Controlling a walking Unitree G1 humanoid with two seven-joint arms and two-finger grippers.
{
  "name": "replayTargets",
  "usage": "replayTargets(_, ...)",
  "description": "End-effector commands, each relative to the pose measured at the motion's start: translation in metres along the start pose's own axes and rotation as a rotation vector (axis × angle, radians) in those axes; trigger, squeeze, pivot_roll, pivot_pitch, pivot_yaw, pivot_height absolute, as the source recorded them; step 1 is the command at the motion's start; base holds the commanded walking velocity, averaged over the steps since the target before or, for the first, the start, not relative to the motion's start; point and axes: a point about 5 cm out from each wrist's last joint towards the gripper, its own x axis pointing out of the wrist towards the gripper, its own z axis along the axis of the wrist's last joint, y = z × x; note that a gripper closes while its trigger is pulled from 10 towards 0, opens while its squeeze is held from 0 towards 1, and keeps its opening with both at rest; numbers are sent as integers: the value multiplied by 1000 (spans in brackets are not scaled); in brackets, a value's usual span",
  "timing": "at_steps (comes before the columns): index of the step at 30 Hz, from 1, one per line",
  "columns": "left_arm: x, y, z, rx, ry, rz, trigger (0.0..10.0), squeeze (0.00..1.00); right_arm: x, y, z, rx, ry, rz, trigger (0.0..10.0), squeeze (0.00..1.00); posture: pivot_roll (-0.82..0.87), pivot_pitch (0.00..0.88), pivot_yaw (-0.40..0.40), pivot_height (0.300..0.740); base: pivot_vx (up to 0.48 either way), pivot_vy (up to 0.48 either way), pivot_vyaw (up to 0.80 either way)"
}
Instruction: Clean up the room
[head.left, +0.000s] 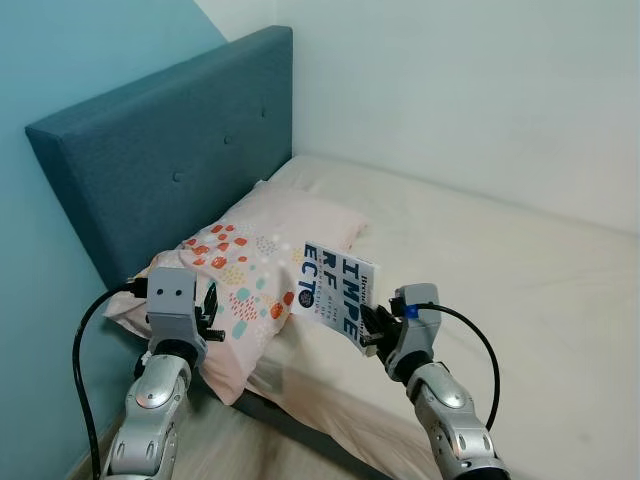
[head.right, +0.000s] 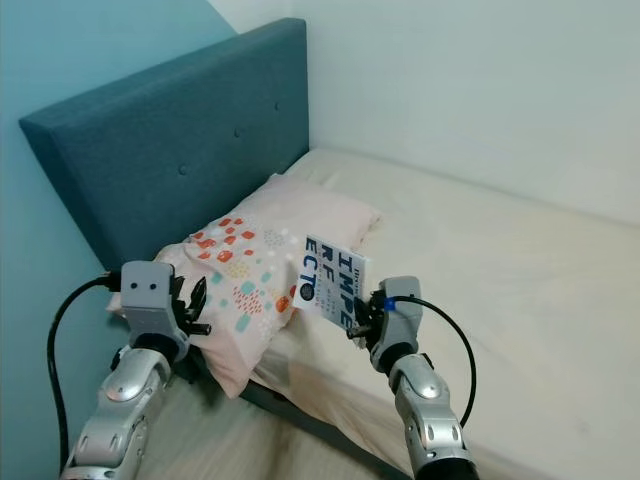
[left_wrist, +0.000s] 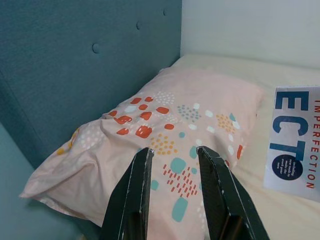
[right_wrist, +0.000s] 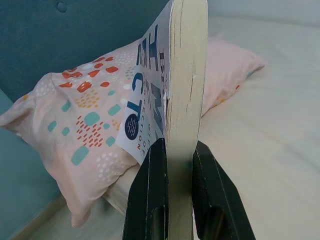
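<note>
A: Where's the white paperback book with blue lettering (head.left: 337, 294)?

B: The right gripper (right_wrist: 172, 165) is pinching it by one edge, upright over the cream mattress (head.left: 520, 290), beside the pink patterned pillow (head.left: 250, 270).

A: What's risky?

B: It's probably gripping only the edge, so the book could be pivoting or slipping.

A: And the left gripper (left_wrist: 172, 170)?

B: It's hanging slightly parted and empty, near the pillow; it could be snagging the fabric.

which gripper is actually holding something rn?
The right gripper: its fingers are clamped on the edge of the white and blue book, held above the bed. The left gripper is open over the patterned pillow, holding nothing.
</note>
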Motion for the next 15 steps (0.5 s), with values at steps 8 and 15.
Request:
replayTargets(8, -3, -3, -3, 4, 17, -20, 10000, 0, 3, -7, 9, 69, -14, 2, 10000, 0, 59, 83, -50, 675, 0, 0, 0)
replayTargets(15, -4, -6, -3, -1, 20, -33, 10000, 0, 6, -15, 13, 88, -10, 6, 10000, 0, 61, 81, -54, 645, 0, 0, 0)
